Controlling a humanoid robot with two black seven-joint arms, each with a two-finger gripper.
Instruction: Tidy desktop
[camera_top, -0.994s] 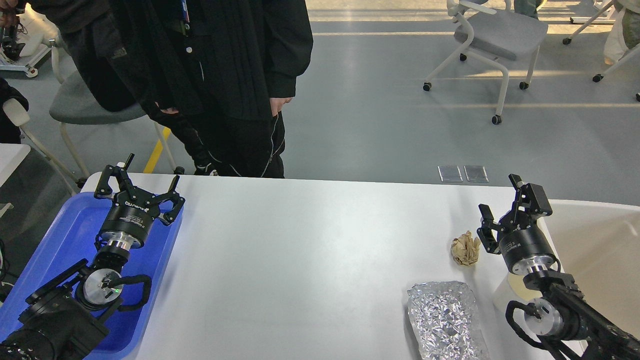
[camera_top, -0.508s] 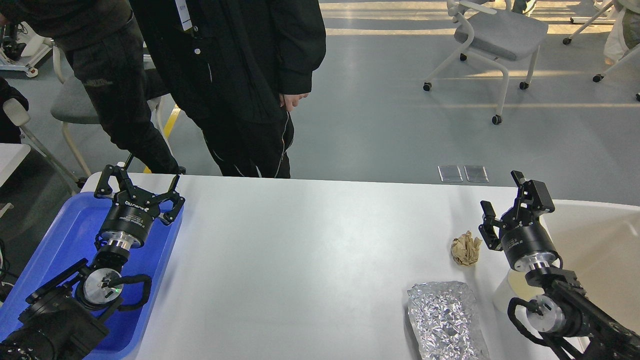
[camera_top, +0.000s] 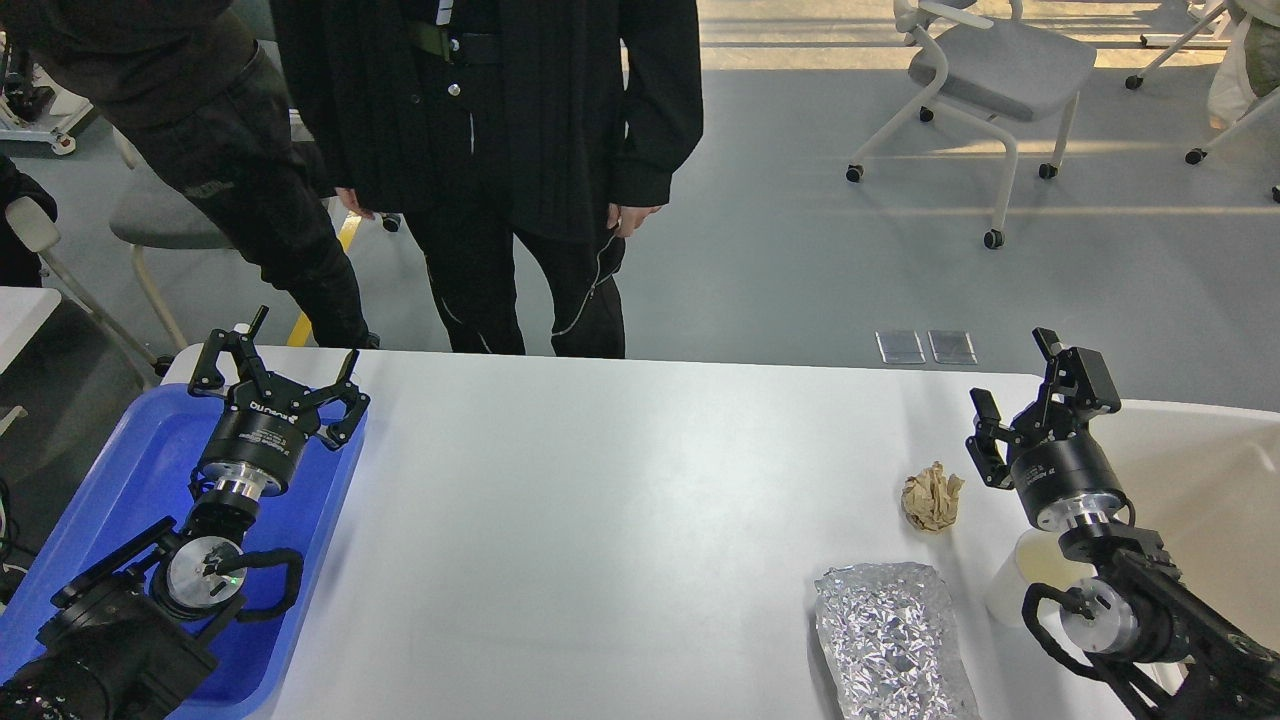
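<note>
The white desktop (camera_top: 620, 520) fills the middle of the head view. A crumpled tan paper ball (camera_top: 931, 497) lies on it at the right. A crinkled silver foil sheet (camera_top: 890, 640) lies nearer me, at the front right. My right gripper (camera_top: 1035, 395) is open and empty, hovering just right of the paper ball, apart from it. My left gripper (camera_top: 275, 365) is open and empty above the far end of the blue tray (camera_top: 130, 470).
A cream-white bin (camera_top: 1200, 500) stands at the table's right edge. A small white cup (camera_top: 1025, 585) sits under my right arm. Two people in black (camera_top: 520, 150) stand close behind the far table edge. Chairs stand on the floor beyond.
My right gripper has drifted slightly right and away from me. The people behind the table have shifted to the right. The left arm has not moved.
</note>
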